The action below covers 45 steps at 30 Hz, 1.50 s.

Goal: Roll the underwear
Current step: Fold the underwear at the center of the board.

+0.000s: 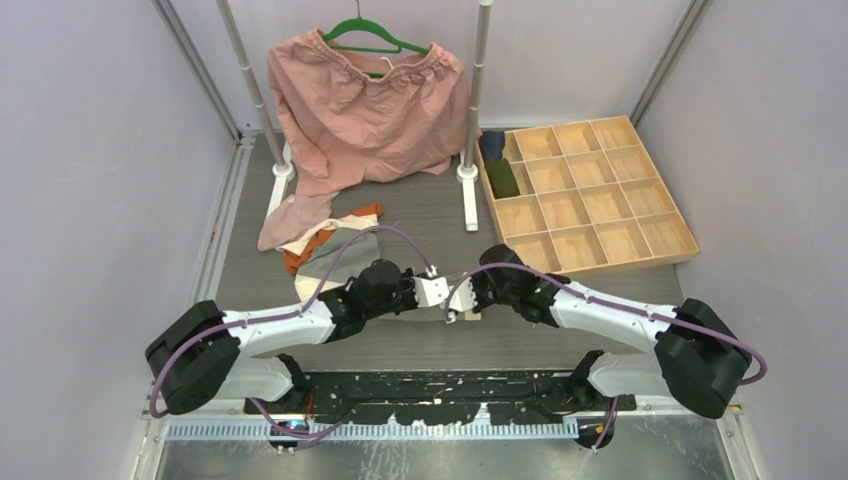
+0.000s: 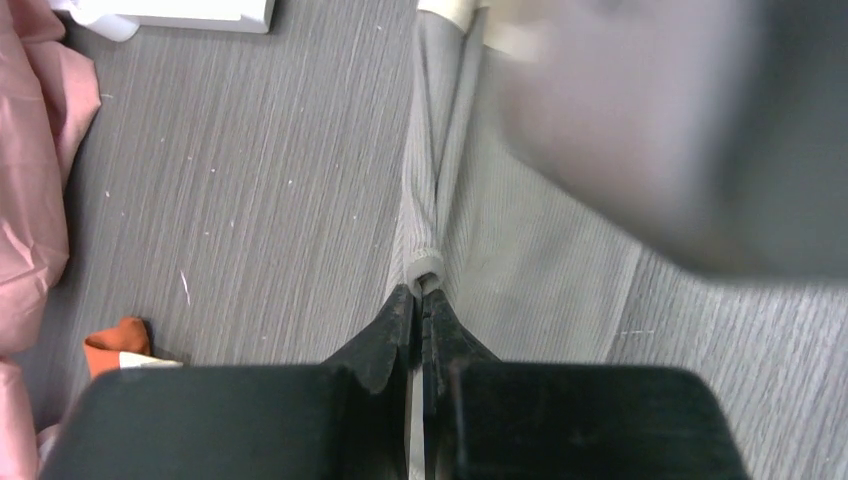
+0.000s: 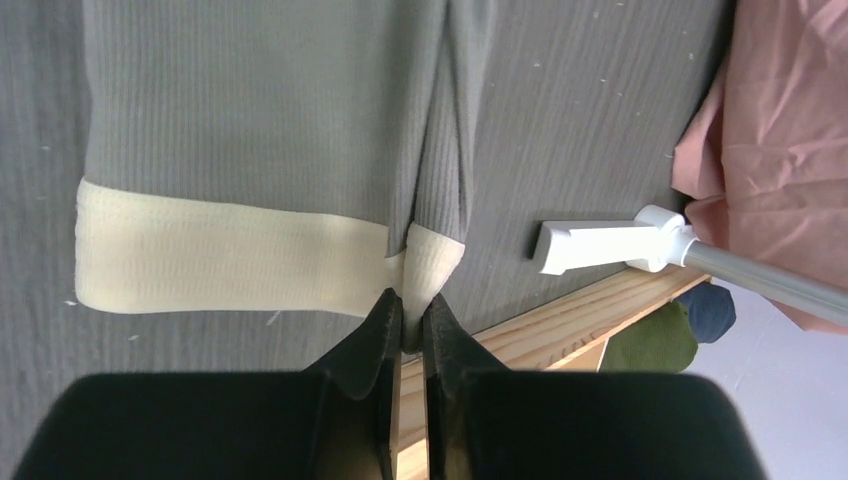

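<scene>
A grey underwear [image 1: 338, 262] with a cream waistband [image 3: 220, 260] lies in the middle of the table, mostly hidden under my arms in the top view. My left gripper [image 2: 425, 292] is shut on a folded grey hem of it [image 2: 428, 262]. My right gripper [image 3: 408, 300] is shut on the end of the cream waistband. Both grippers meet near the table's middle: the left [image 1: 450, 303] and the right [image 1: 472, 300]. Dusty pink [image 1: 288, 222], cream [image 1: 312, 240] and orange underwear [image 1: 335, 238] lie in a pile behind the grey one.
A salmon-pink garment [image 1: 365, 100] hangs on a green hanger [image 1: 375, 38] from a rack with white feet [image 1: 468, 190]. A wooden compartment tray [image 1: 600, 195] at the right holds a dark green roll [image 1: 503, 178] and a navy roll [image 1: 491, 145].
</scene>
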Motion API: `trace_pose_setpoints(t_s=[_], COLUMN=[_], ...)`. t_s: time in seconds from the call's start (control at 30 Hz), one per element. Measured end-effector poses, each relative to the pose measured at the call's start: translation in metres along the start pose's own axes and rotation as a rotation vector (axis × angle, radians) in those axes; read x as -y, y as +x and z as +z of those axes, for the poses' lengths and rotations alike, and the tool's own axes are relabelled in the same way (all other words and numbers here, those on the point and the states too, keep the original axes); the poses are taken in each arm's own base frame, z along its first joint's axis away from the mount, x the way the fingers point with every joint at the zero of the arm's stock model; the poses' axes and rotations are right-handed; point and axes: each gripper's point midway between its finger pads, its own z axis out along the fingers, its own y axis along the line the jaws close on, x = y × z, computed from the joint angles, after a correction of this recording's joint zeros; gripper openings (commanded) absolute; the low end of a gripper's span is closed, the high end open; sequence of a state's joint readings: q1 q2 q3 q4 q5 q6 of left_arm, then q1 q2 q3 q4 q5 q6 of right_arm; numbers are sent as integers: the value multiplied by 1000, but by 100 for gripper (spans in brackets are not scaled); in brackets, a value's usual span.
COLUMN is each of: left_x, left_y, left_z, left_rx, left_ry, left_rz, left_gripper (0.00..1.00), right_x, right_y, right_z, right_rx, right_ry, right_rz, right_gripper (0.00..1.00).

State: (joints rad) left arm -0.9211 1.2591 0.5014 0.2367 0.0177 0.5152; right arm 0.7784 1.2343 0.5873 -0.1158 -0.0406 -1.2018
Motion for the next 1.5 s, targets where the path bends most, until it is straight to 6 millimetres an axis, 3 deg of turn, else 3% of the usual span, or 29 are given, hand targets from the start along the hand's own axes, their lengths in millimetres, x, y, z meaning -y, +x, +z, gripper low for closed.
trace_pose_setpoints(t_s=[0.3,0.43,0.8,1.27,1.5], left_x=[2,3,-18,-33,-25], left_y=[6,10,-6,-2,6], left_z=[-3,-6,-5,-3,-1], left_rx=[-33,-56,-12,-15,-42], left_ry=[-1,-3,-94,-124,-87], left_rz=[5,4,-2,10,24], left_gripper=[0,1,0,1,1], right_x=[-24,-15,19,28,13], right_y=[-19,-28,-14,-14,-26], right_z=[-2,-12,-21,-22,-24], right_rx=[-47,-40,-89,-62,-34], right_ry=[-19,33,104,122,88], right_rz=[-91,-102,-137,-137,-162], right_gripper=[1,1,1,1,1])
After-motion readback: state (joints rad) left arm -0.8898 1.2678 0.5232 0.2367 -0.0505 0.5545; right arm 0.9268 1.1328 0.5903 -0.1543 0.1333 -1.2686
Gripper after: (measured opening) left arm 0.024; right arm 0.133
